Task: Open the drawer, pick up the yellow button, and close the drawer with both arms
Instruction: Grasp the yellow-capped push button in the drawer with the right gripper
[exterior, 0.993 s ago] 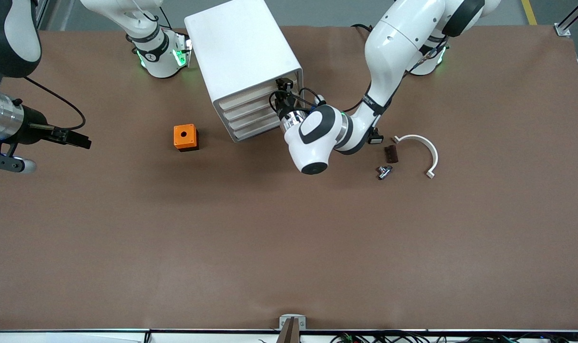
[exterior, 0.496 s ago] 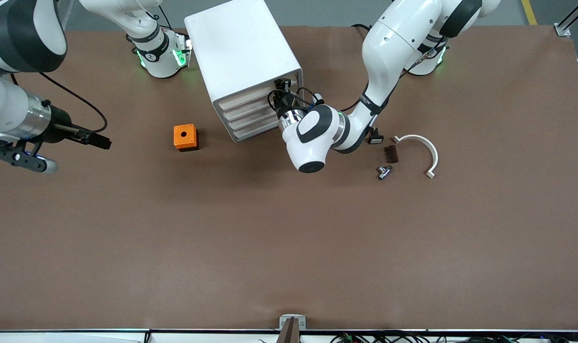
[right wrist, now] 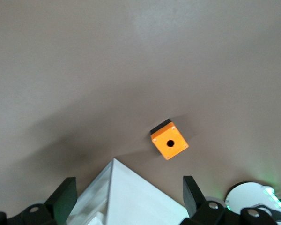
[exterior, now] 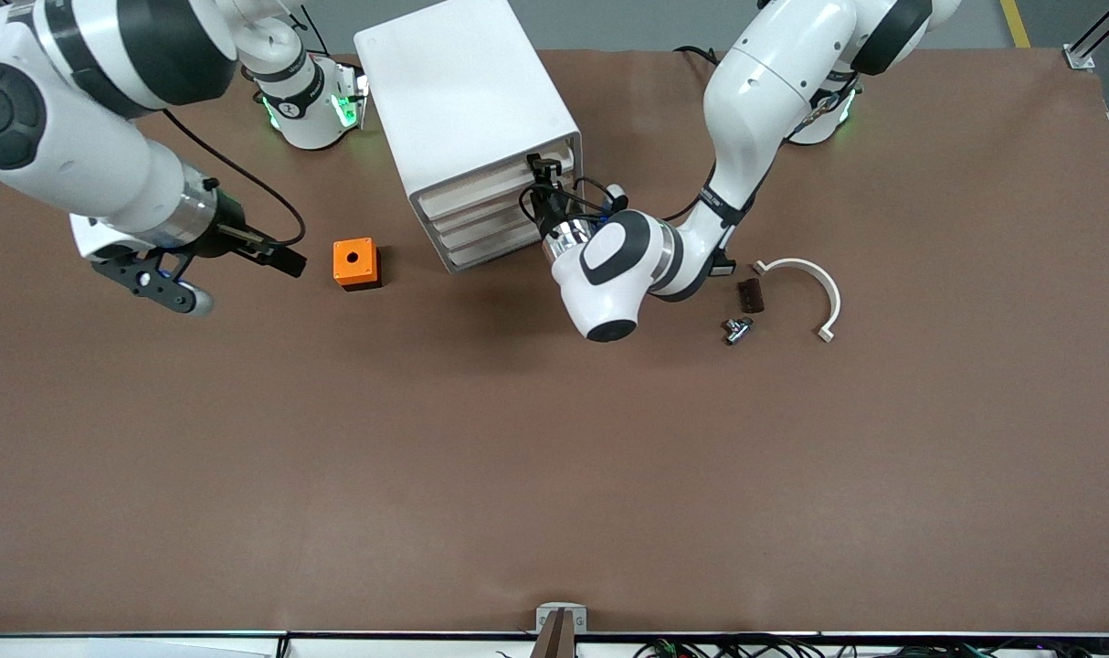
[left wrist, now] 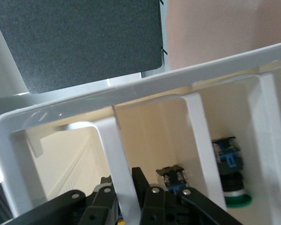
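The white drawer cabinet stands at the back of the table. My left gripper is at its top drawer. In the left wrist view the left gripper is shut on a white handle bar of the drawer front. In separate drawers below the top one lie two parts with blue rear ends, one with a green cap and one partly hidden by my fingers. No orange-capped button shows clearly. My right gripper is open and empty over the table beside the orange cube; its fingers stand wide apart in the right wrist view.
The orange cube with a round hole lies toward the right arm's end. Toward the left arm's end lie a white curved piece, a dark brown part, a metal fitting and a small black part.
My right arm has swung in from the table's end toward the orange cube. My left arm has hardly moved, still at the top drawer.
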{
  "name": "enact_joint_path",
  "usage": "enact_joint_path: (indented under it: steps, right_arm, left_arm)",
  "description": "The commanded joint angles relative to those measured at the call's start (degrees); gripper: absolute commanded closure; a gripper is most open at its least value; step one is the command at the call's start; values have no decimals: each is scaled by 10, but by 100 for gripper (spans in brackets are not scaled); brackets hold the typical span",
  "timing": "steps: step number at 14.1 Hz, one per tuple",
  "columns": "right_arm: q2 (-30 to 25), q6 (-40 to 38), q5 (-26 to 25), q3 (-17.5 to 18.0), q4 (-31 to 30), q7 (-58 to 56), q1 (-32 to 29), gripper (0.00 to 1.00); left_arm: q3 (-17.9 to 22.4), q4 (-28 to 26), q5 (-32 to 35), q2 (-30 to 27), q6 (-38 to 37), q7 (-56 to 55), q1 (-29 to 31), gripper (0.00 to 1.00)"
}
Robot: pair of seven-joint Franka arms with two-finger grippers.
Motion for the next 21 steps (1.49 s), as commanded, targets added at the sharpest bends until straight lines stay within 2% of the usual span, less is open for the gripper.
enact_joint_path:
  steps: [1,8,11,14,21]
  right_arm:
    - [0,28,8,-5,-13,76,46,0]
    - [1,84,7,-5,-35,240,149,0]
    - [5,140,3,-6,-63,320,199,0]
    - [23,186,0,-6,-80,398,239,0]
    - [62,219,-27,-6,-76,559,329,0]
  left_arm:
    - [7,9,2,17,18,10,26,86]
    - [8,10,6,34,26,11,90,84]
    - [8,13,2,35,27,11,112,82]
    - [9,20,5,35,27,11,123,82]
    - [9,26,4,34,27,12,137,78]
